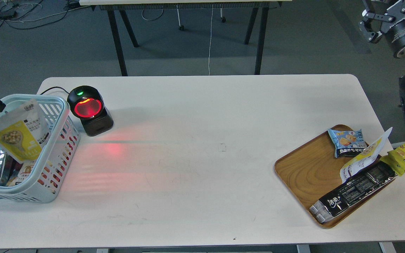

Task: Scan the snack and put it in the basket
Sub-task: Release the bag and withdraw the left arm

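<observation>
The long black packet point(353, 192) on the wooden tray point(304, 172), at the right, has big white Chinese signs near its near end; I cannot read them for sure. The small blue packet point(347, 142) has a dark strip with Chinese signs, too small to read. The snack point(19, 135) in the basket point(53, 151), at the left, has small black words, too blurry to read.

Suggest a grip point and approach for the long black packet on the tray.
Grip the long black packet across its narrow width near mid-length, coming from above. It lies flat and diagonal on the wooden tray, its near-left end on the rim; a yellow packet lies at its far end.
</observation>
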Controlling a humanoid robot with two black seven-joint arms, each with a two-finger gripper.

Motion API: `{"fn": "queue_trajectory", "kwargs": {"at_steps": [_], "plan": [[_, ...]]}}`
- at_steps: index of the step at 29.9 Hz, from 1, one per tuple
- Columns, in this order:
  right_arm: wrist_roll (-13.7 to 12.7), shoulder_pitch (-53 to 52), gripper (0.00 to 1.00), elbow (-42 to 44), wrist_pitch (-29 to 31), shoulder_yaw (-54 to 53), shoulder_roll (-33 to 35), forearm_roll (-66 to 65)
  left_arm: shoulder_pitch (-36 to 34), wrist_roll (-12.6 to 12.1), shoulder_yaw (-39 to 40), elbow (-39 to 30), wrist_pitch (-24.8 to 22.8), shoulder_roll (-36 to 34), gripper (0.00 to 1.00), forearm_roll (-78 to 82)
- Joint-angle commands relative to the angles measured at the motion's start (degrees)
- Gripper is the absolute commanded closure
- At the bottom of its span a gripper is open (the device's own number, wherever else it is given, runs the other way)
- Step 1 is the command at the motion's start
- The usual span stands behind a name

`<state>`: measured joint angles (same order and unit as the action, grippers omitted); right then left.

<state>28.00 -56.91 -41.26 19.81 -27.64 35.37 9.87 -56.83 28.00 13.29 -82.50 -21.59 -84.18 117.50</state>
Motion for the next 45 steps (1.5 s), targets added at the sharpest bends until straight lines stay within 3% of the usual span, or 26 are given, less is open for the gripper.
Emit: {"fn": "queue_trajectory", "kwargs": {"at_steps": [1, 7, 10, 14, 19, 27, 31, 33, 35, 45], "plan": [[0.0, -0.3, 0.03, 0.0, -1.0, -2.8, 0.2, 0.0, -0.1, 0.0, 0.6, 0.2, 0.1, 1.0, 0.24, -9.1], [0.0, -0.6, 0.01, -0.1, -0.8, -4.4, 0.2, 0.1, -0.8, 0.0, 4.2, 7.4, -0.8, 7.1, 0.00, -45.8], [0.0, -0.3, 0.01, 0.1, -1.3, -8.6, -0.1, 0.1, -0.9, 0.0, 6.8, 10.9, -1.5, 11.9, 0.00, -61.8], [0.0, 0.0, 0.01, 0.7, -1.3, -9.4, -0.2, 0.0, -0.7, -5.7, 10.0, 17.4, -3.9, 20.1, 0.00, -79.0], [0.0, 2.1, 0.01, 0.0, 1.4, -10.3, -1.4, 0.2, -0.9, -7.0, 14.9, 30.8, -6.4, 34.9, 0.00, -98.4], [-0.2, 2.6, 0.02, 0.3, 5.0, -12.3, -3.2, 2.2, -1.0, -8.2, 24.7, 48.6, -6.4, 49.8, 0.00, -113.7], [-6.1, 2.8, 0.01, 1.0, 5.4, -14.5, -5.0, 3.1, -3.1, -14.5, 29.8, 55.1, -6.4, 57.2, 0.00, -120.8], [-7.3, 2.8, 0.01, 2.7, 6.3, -15.6, -6.0, 3.1, -3.6, -17.8, 32.0, 56.2, -6.4, 59.0, 0.00, -124.3], [-7.5, 2.7, 0.01, 4.8, 7.9, -16.6, -7.9, 3.1, -3.6, -19.2, 33.7, 57.4, -6.4, 60.7, 0.00, -128.2], [-7.4, 3.1, 0.01, 12.3, 8.2, -18.4, -13.0, 3.2, -3.3, -19.3, 34.2, 58.7, -6.4, 68.1, 0.00, -136.7]]}}
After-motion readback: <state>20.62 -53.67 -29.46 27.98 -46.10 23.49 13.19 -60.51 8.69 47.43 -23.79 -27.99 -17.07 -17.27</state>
